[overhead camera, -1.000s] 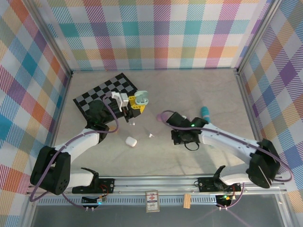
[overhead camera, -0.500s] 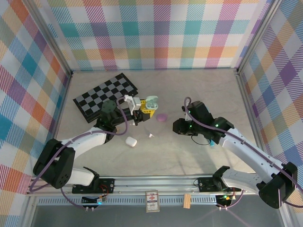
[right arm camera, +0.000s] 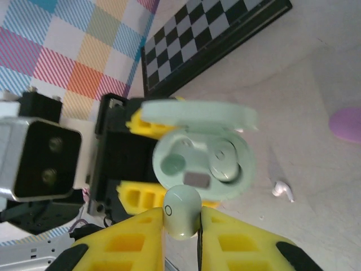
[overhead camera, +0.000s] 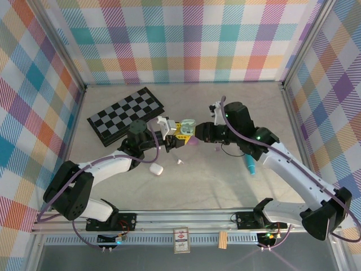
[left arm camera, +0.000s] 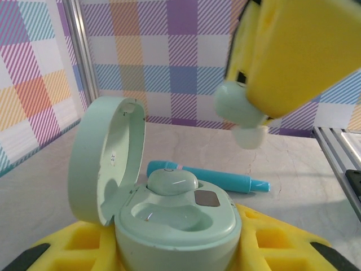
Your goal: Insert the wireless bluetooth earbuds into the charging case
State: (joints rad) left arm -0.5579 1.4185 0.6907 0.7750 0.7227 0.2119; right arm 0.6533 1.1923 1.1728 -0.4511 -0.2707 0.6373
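Your left arm is stretched low from its base toward the middle of the table, wrist pointing right. Your right arm comes up from the other side and bends back to the left. So the 2 claws meet nose to nose, just off the near corner of the chessboard.

Left claw: clenched around the base of the mint charging case, with a yellow finger hugging it on each side. The lid is flipped open and standing up. 1 seated mint earbud is already in its socket, and the socket next to it is bare.

Right claw: pinched almost closed on the other mint earbud, which sits between the 2 yellow fingertips with its rounded end poking out. From the left wrist view, that bud hangs above the open case and off to the right, not touching it.

The rest is on the table:
- The purple case is just beside the claws.
- The white case is closer to your left arm.
- A loose white earbud lies between those 2 cases.
- The teal pen is next to your right forearm.
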